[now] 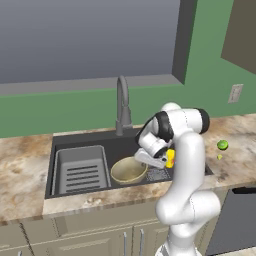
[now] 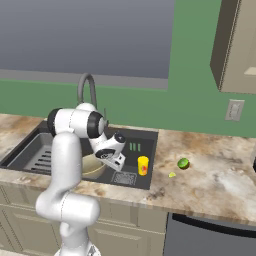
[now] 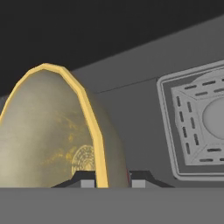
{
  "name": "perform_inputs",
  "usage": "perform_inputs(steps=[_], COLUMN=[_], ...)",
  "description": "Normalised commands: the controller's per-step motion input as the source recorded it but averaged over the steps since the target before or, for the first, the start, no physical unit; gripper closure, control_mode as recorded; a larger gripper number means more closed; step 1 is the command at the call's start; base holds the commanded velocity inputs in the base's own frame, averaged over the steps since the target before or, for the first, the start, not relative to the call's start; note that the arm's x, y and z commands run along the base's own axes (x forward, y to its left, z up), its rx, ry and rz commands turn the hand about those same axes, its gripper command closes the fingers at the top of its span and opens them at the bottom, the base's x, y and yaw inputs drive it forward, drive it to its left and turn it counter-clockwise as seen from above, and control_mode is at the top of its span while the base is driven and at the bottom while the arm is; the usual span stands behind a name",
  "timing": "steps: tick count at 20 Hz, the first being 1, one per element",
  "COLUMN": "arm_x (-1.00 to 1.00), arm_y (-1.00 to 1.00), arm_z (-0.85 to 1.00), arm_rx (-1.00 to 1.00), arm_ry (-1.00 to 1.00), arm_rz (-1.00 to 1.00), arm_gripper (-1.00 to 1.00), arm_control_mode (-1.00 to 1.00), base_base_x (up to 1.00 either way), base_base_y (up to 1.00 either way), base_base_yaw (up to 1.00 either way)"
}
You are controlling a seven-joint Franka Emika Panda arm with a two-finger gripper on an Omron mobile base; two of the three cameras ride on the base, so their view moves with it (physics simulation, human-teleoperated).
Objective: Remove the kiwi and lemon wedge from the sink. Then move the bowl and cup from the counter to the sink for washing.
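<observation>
The two dark fingertips (image 3: 87, 180) sit either side of the yellow rim of the round tan-gold bowl, at the lower left of the hand view. The gripper (image 1: 167, 159) is at the bowl in the dark grey sink (image 1: 75, 140), its square drain (image 3: 199, 120) nearby. The small yellow cup stands in the basin beside it. On the marbled beige counter (image 2: 220, 175), right of centre, rest the bright-green kiwi (image 2: 183, 163) and pale-yellow lemon wedge (image 2: 172, 174).
</observation>
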Motion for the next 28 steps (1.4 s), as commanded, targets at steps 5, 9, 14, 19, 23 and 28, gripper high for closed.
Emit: perform_inputs(steps=[5,9,14,19,23,28], arm_x=[0.18,0.17,0.14,0.12,0.04,0.0], arm_y=[0.03,0.02,0.01,0.0,0.0,0.0], arm_z=[-0.32,-0.33,-0.32,-0.29,-0.12,0.01], arm_rx=[0.0,0.0,0.0,0.0,0.01,0.0], arm_ry=[0.0,0.0,0.0,-0.02,-0.05,-0.08], arm_rz=[0.03,0.03,0.03,0.03,0.05,0.03], arm_gripper=[1.0,1.0,1.0,1.0,1.0,-1.0], arm_control_mode=[-1.0,-1.0,-1.0,-1.0,-1.0,-1.0], base_base_x=[0.0,0.0,0.0,0.0,0.0,0.0], base_base_y=[0.0,0.0,0.0,0.0,0.0,0.0], base_base_yaw=[0.0,0.0,0.0,0.0,0.0,0.0])
